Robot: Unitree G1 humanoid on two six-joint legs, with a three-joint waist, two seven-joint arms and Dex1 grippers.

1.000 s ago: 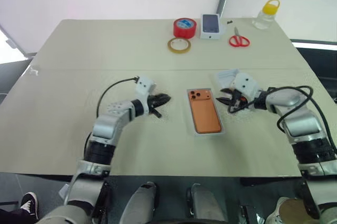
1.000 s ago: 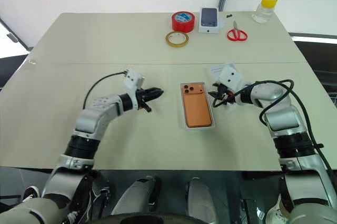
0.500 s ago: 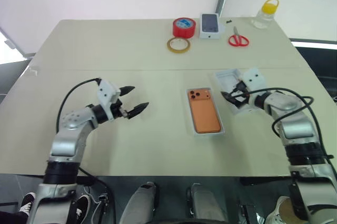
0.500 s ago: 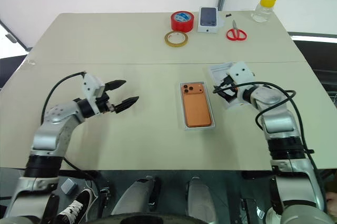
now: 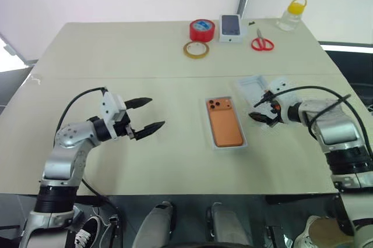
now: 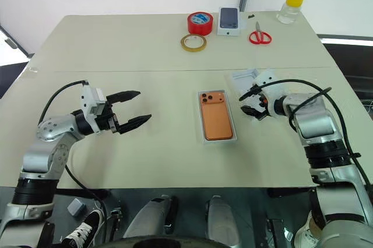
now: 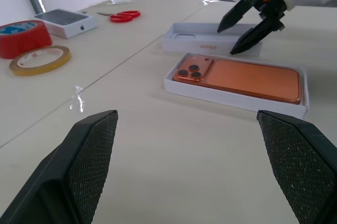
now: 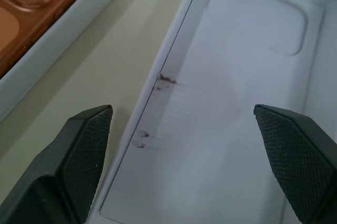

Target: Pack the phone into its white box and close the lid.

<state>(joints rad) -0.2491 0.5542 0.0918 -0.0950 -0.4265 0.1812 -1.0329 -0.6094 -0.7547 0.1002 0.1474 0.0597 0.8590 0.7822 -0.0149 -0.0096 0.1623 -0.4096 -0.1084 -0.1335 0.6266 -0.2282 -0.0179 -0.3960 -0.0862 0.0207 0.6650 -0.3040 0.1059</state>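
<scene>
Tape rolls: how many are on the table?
2. A red tape roll at the far edge, beside the small carton; a yellowish tape roll just in front of it.

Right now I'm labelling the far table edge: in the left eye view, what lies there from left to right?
Yellowish translucent tape ring → red tape roll → small white carton with a phone picture → red-handled scissors → clear bottle with yellow cap.
</scene>
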